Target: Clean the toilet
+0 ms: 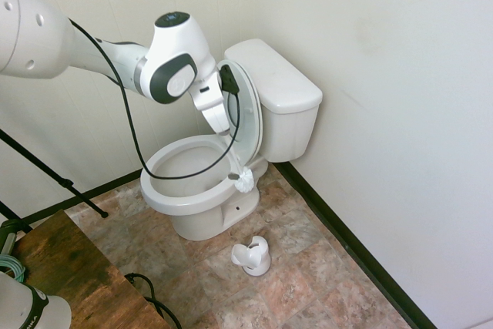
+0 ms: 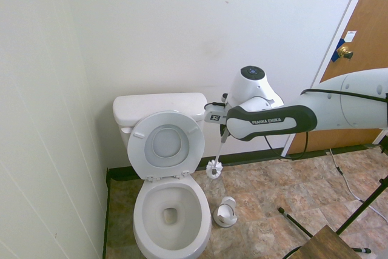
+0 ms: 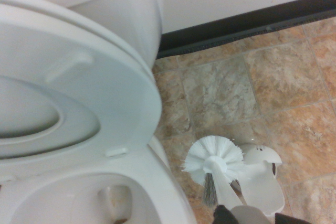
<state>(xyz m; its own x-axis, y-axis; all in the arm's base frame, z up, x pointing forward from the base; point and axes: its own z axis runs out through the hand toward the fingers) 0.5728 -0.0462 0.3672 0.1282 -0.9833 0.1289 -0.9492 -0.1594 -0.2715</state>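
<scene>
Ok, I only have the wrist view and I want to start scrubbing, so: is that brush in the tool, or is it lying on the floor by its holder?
Observer: The tool holds the toilet brush by its handle, and the head hangs in the air.
Operator: Is the head over the bowl?
Observer: No. It hangs outside the rim of the toilet, beside the hinge end of the raised seat.
Operator: And the holder?
Observer: The brush holder stands empty on the floor next to the bowl, below the brush and not touching it.
</scene>
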